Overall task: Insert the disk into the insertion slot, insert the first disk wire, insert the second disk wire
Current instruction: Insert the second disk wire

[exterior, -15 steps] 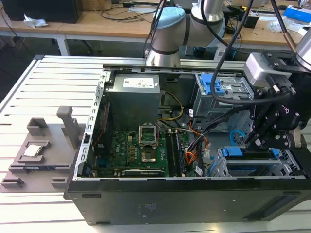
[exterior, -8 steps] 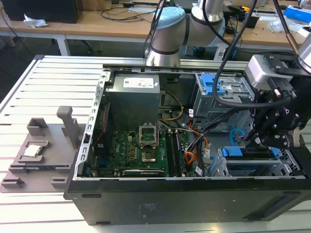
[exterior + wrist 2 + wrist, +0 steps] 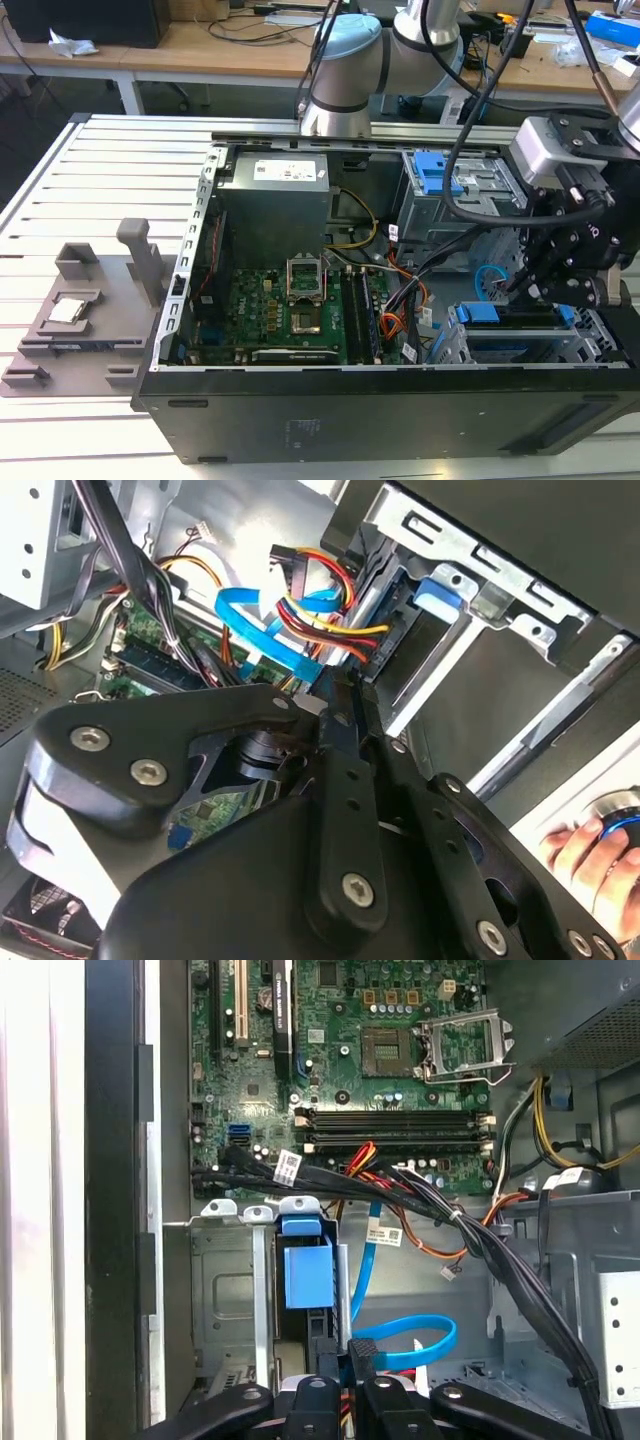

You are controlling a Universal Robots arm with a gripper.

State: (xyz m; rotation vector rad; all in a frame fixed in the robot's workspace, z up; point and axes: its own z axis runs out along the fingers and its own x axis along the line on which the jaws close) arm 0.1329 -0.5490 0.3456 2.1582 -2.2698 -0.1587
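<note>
The disk [image 3: 500,318] sits inside the insertion slot [image 3: 452,348] at the case's near corner on the exterior view's right; its blue caddy handle [image 3: 306,1272] faces out of the silver cage [image 3: 225,1290]. My gripper [image 3: 525,285] hangs just behind the disk, fingers [image 3: 335,720] nearly together on the dark plug [image 3: 362,1352] at the end of the second disk wire [image 3: 410,1335], a light-blue loop [image 3: 265,630]. The first disk wire [image 3: 330,630], red, orange and yellow strands, runs to the disk's rear edge beside my fingertips; whether it is plugged in I cannot tell.
A taller grey cage with a bare blue bracket [image 3: 433,172] stands behind the disk bay. Thick black cables [image 3: 470,1235] cross above the cage. The motherboard [image 3: 290,315] lies in the case's left half on the exterior view. A hand [image 3: 585,850] rests on a round knob outside the case.
</note>
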